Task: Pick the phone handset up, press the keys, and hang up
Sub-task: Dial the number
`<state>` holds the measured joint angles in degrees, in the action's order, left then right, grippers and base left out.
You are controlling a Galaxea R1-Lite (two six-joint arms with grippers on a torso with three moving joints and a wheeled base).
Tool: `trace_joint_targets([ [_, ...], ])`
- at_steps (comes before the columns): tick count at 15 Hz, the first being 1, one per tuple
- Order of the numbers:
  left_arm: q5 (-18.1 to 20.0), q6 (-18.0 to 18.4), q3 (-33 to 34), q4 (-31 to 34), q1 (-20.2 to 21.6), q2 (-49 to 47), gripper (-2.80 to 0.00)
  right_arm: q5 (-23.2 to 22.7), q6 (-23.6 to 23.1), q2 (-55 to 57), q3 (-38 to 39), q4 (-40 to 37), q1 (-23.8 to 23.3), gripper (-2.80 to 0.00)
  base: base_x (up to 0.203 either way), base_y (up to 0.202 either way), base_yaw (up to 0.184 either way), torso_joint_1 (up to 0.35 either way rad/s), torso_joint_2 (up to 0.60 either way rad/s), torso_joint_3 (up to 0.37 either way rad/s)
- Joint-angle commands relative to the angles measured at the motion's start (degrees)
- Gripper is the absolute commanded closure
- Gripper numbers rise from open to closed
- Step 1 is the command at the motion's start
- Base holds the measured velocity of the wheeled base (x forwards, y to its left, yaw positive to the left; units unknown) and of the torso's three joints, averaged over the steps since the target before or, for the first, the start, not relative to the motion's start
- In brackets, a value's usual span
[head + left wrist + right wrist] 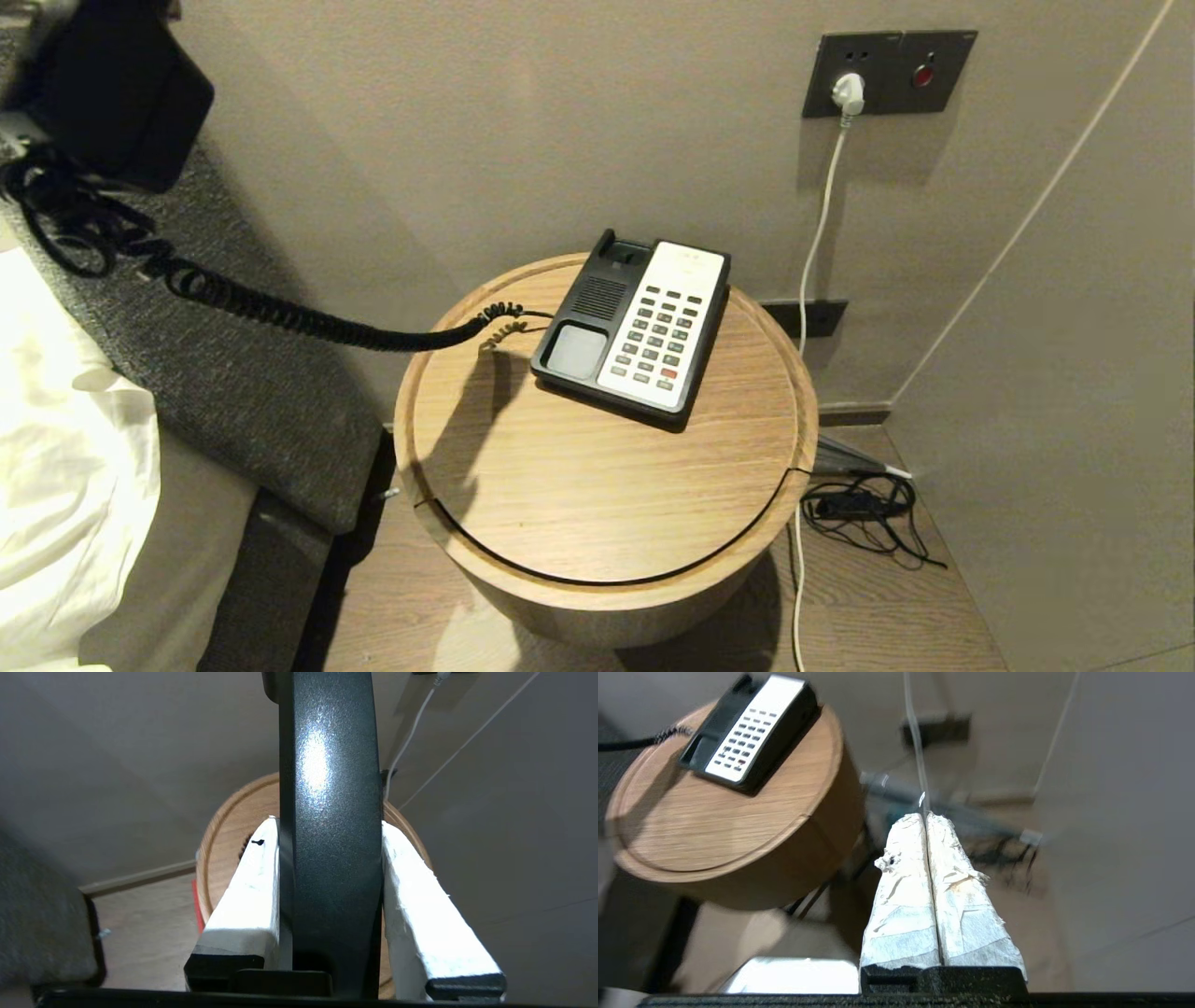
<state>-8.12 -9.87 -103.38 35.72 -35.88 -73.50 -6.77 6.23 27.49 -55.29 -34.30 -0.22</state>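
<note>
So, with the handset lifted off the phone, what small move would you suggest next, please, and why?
Probably bring the right gripper over the keypad. The left gripper holds the handset high and left of the table, the cradle is bare, and the right fingers, shut, are moving above table height, to the right of the table.

You face a beige wall [485, 131] with a grey socket plate [887, 73] holding a white plug [848, 91]. A round wooden counter [597, 485] stands on wood flooring [878, 607], beside a grey headboard [233, 373] and white bedding [65, 467].
</note>
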Motion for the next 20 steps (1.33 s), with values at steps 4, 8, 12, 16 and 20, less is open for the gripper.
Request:
trace_joint_targets([
  [4, 0.8, -1.6, 2.0, 0.0, 0.0, 3.5, 0.0, -5.9, 1.2, 38.1, -23.2, -4.3, 1.1, 0.0, 0.0, 0.0, 0.0, 0.0, 0.0, 0.0],
  [8, 0.6, -5.1, 5.7, -0.4, 0.0, 5.4, 0.0, -7.7, 1.7, 59.3, -40.8, -7.3, 7.9, 0.0, 0.0, 0.0, 0.0, 0.0, 0.0, 0.0],
  [12, 0.3, -7.2, 11.8, -0.7, 0.9, 7.7, 0.0, -7.9, 2.2, 76.7, -54.7, -9.8, 21.4, 0.0, 0.0, 0.0, 0.0, 0.0, 0.0, 0.0],
  [16, 1.1, -9.5, 14.2, -4.2, 1.8, 5.8, 0.0, -6.4, 4.2, 83.1, -56.2, -7.2, 28.6, 0.0, 0.0, 0.0, 0.0, 0.0, 0.0, 0.0],
  [20, 1.3, -9.1, 14.6, -8.8, 3.6, 3.6, 0.0, -3.5, 4.8, 85.5, -56.2, -5.7, 28.6, 0.0, 0.0, 0.0, 0.0, 0.0, 0.0, 0.0],
])
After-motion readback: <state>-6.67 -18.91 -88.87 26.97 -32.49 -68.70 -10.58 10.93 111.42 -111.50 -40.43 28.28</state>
